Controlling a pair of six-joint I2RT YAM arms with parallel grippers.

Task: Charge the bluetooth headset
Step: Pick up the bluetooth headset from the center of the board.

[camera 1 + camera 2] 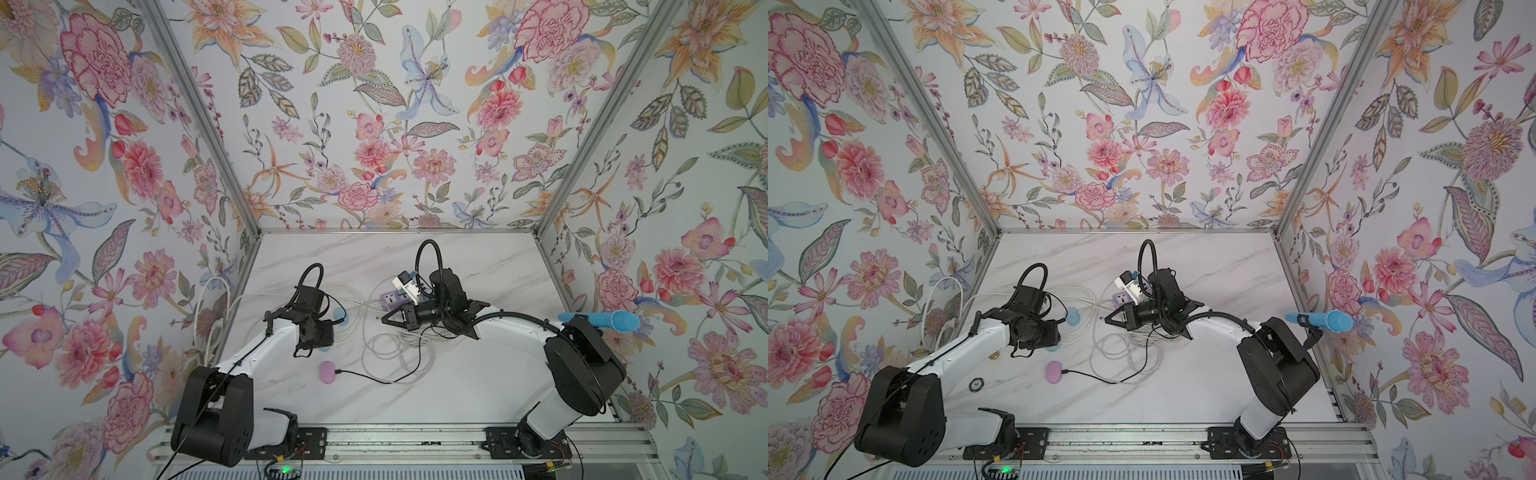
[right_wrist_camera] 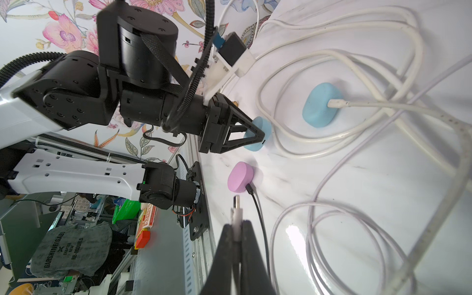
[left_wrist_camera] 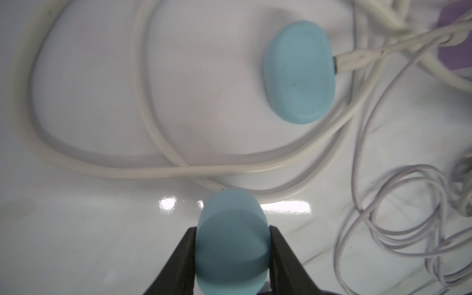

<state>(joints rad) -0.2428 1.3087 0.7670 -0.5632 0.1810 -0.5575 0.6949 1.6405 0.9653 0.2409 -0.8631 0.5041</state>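
Marble tabletop point(image 1: 478, 386) tangled with white cables point(image 3: 153, 168); left fingers point(image 3: 181, 258) clamp blue case point(image 3: 231, 242), right fingers point(image 2: 222, 255) pinch plug point(image 2: 236, 214).

Blue oval case point(image 3: 231, 255) (in left gripper point(image 3: 232, 229))

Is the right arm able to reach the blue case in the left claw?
Probably yes. The right claw, shut on a plug, points toward the blue case across the table; white cables, a second blue case and the pink case lie near the path.
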